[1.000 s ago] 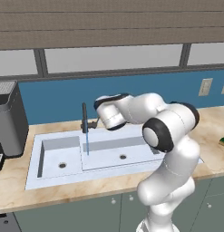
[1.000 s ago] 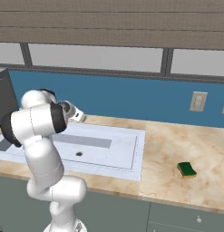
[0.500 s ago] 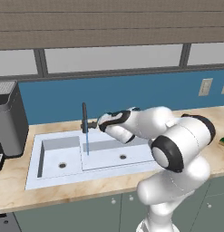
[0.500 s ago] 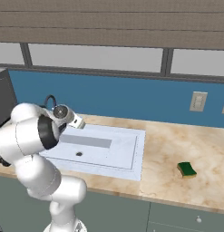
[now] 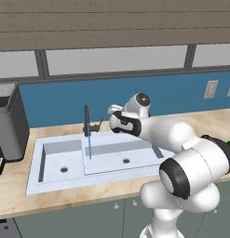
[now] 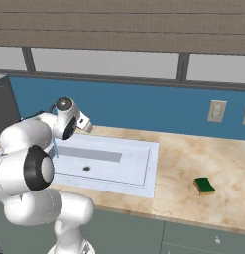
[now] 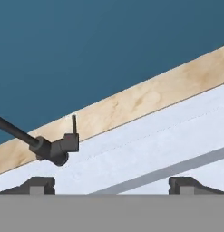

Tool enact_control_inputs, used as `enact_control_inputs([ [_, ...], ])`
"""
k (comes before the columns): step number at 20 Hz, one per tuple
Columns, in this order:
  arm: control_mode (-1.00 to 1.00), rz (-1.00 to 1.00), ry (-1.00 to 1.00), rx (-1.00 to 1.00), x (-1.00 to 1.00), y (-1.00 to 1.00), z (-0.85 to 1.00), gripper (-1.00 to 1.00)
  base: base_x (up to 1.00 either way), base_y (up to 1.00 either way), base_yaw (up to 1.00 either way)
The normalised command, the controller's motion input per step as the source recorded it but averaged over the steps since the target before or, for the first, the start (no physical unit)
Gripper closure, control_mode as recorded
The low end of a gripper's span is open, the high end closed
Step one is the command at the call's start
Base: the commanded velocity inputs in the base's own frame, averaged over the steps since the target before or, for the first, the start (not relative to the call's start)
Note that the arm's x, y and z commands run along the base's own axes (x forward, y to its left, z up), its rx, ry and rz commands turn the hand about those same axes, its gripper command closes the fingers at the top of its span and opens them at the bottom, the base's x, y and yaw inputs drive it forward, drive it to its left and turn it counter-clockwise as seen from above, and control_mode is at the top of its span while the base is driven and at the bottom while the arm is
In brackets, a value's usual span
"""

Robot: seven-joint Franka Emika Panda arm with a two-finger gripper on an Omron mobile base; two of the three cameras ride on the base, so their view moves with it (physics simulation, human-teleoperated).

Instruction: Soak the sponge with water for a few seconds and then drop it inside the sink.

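sponge (image 6: 204,186): lies flat on the counter (image 6: 193,158), well apart from the sink (image 6: 144,163) and off to the robot's right; dark green face up, a yellow edge showing along its near side; nothing touches it
sponge handling: likely light and soft, giving under a squeeze; probably heavier and slicker once wet, so a firm pinch seems wise; not fragile
where to take hold: judged best across the short width, the fingers coming down on the two long sides near the middle, so the slab stays level and does not fold
sponge direction: in the right base view the long axis runs on a slant, from far-left to near-right; the two ends look alike, so it points no particular way; broad face upward
gripper (image 7: 111,186): jaws stand wide with nothing between them; the tips look along the sink's back rim toward the faucet (image 7: 52,147); the hand hangs over the sink near the faucet, far from the sponge
water (image 5: 89,146): a thin pale stream falls straight from the faucet into the basin, close to the divider
step judged: the tap runs; the sponge is not yet fetched; the arm would need to swing right to reach it
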Motion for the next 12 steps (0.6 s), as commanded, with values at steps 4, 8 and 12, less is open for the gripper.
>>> enact_control_inputs([
  [4,-1.0,0.0,0.38,0.0,0.0,-0.31,0.13,-1.0,0.0,0.0,0.0],
  [8,-1.0,0.0,0.44,0.0,0.0,-0.45,0.0,-1.0,0.0,0.0,0.0],
  [12,-1.0,0.0,0.38,0.0,0.0,-0.46,0.0,-1.0,0.0,0.0,0.0],
])
